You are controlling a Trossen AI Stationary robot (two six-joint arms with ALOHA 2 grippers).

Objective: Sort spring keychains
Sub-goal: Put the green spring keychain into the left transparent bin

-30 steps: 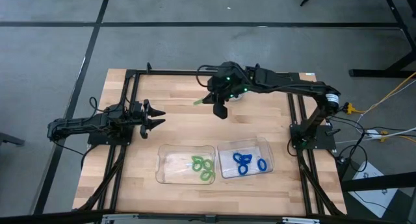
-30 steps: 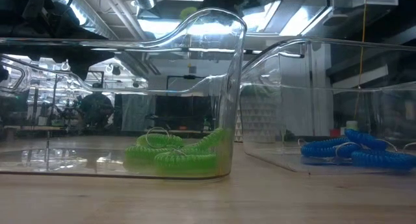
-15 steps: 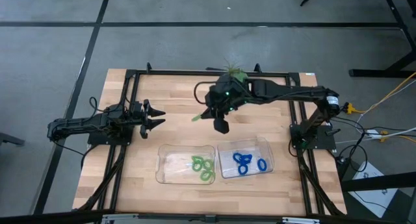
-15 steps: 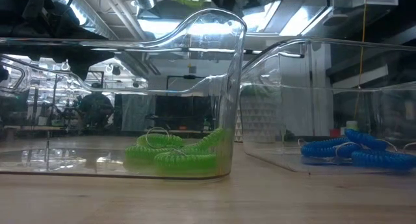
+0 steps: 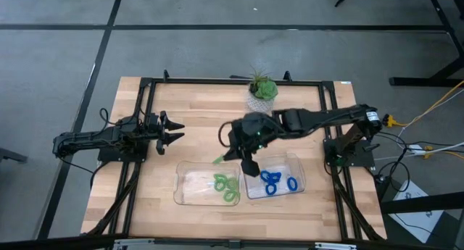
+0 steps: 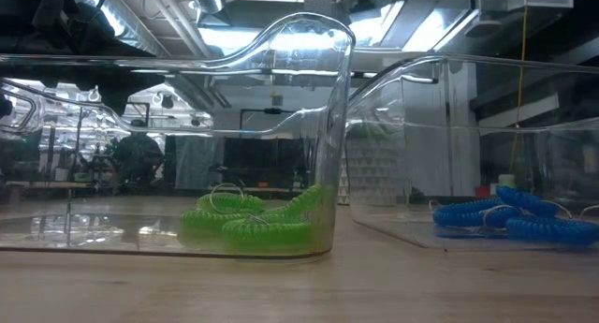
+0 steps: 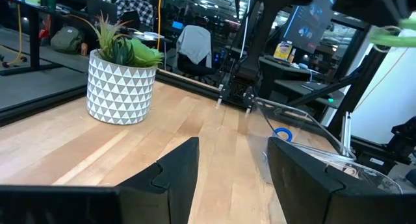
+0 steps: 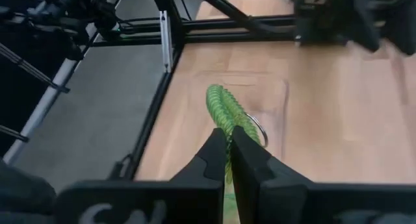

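My right gripper (image 5: 230, 157) reaches over the middle of the table, above the far edge of the two clear trays, shut on a light green spring keychain (image 5: 217, 160). The left tray (image 5: 190, 183) holds green keychains (image 5: 226, 187), which rest against its wall in the low view (image 6: 253, 220). The right tray (image 5: 297, 170) holds blue keychains (image 5: 275, 181), also seen low (image 6: 515, 220). My left gripper (image 5: 174, 130) waits open near the table's left edge, its fingers apart in its wrist view (image 7: 231, 178). My right gripper pinches the green keychain's coil (image 8: 224, 123) between its two fingers (image 8: 213, 156), which slant down toward the table's left. The coil sticks out past the fingertips, lifted clear of the table. Its metal ring (image 8: 258, 130) hangs at the side.
A potted plant (image 5: 261, 90) in a white patterned pot stands at the table's far edge, also in the left wrist view (image 7: 120, 74). Black frame rails (image 5: 141, 105) run along the table's sides. Bare wood lies between the left gripper and the trays.
My right gripper has carried the green keychain from beside the potted plant toward the table's near edge, arriving above the trays and staying shut. The plant, covered by the arm a second ago, now shows.
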